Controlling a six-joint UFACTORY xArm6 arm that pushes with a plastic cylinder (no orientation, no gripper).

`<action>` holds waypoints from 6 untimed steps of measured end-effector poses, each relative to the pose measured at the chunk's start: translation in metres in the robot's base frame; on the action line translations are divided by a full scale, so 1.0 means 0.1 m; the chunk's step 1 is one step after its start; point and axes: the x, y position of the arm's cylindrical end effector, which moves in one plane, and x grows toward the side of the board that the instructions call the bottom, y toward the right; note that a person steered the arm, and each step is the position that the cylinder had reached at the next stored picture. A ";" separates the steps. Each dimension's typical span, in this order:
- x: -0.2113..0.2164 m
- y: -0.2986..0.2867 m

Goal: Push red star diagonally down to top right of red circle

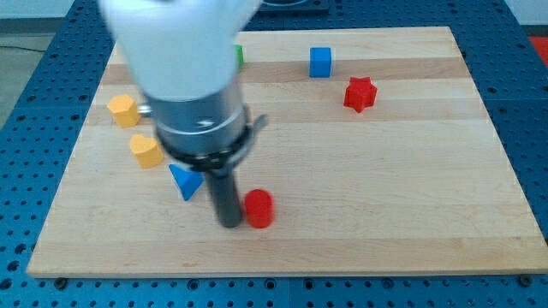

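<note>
Inventory of the desk, a pale wooden board on a blue perforated base:

1. Containers: you had none in view; every block lay loose on the desk.
2. Red star: it sat in the upper right part of the desk, below and to the view's right of the blue cube, and well apart from the red circle.
3. Red circle: a red cylinder near the desk's bottom edge, a little left of centre.
4. My tip: your rod came down just beside the red circle on its left, close enough that touching could not be ruled out. The rig carried no fingers, so no spread or pinch could be told.
5. Blue triangle: it lay just left of the rod, partly under the arm's grey collar.
6. Two yellow blocks: one near the left edge, the other below it to the right; their shapes were not clear.
7. Green block: only a sliver showed at the top, behind the arm's white housing.

Edges and room: the red star stood near no edge closely, with bare wood below it and to its left, running diagonally down to the red circle. The desk's right half held only the star and the blue cube.
</note>
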 end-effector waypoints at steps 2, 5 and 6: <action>-0.29 1.55; -1.84 0.92; -2.16 1.25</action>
